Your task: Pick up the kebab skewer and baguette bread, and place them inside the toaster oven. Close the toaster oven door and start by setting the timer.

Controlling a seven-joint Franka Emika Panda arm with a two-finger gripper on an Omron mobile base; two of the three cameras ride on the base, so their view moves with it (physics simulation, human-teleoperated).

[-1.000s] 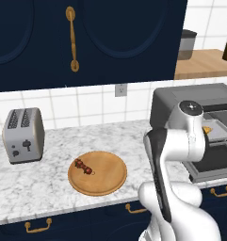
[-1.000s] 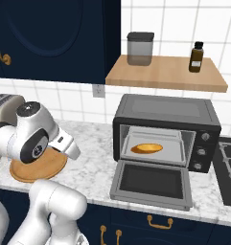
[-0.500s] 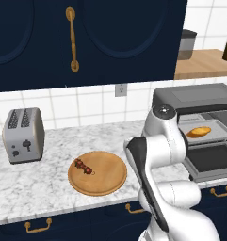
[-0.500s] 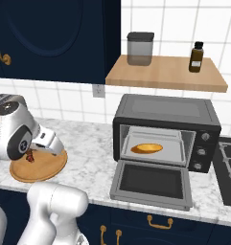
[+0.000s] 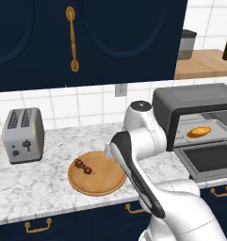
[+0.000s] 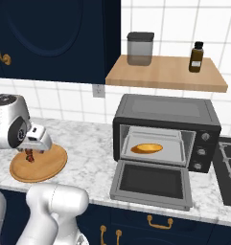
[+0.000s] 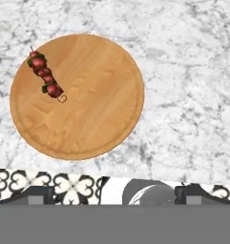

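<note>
I count one kebab skewer [image 7: 45,78], and it lies on the single round wooden board [image 7: 92,114] on the marble worktop [image 7: 193,95], near the board's rim on the side away from the toaster oven [image 6: 166,131]. One baguette bread [image 6: 146,148] sits inside that oven on the tray, lying flat. The one toaster oven door [image 6: 153,184] hangs dropped open, flat in front of the oven's mouth.

Off the board, on its far side from the oven, stands one silver two-slot toaster [image 5: 23,135]. On the wooden shelf [image 6: 167,72] above the oven I see one grey canister [image 6: 140,48] and one dark bottle [image 6: 196,57]. One wall outlet [image 6: 98,90] sits on the tiles beside the oven's upper corner.

My claw [image 6: 34,149] hangs over the board, to the oven side of the skewer, and touches nothing. Its two fingers stand wide apart, with nothing between them. In the hand view the board lies below, the skewer toward its upper left edge.

Against a second ago: the bread lies where it did, in the oven, and the skewer has not shifted on the board. The door stays down. The arm has swung from the oven side across the worktop to the board, and the claw, open then too, now sits to the oven side of the skewer. The base cameras have not moved.
</note>
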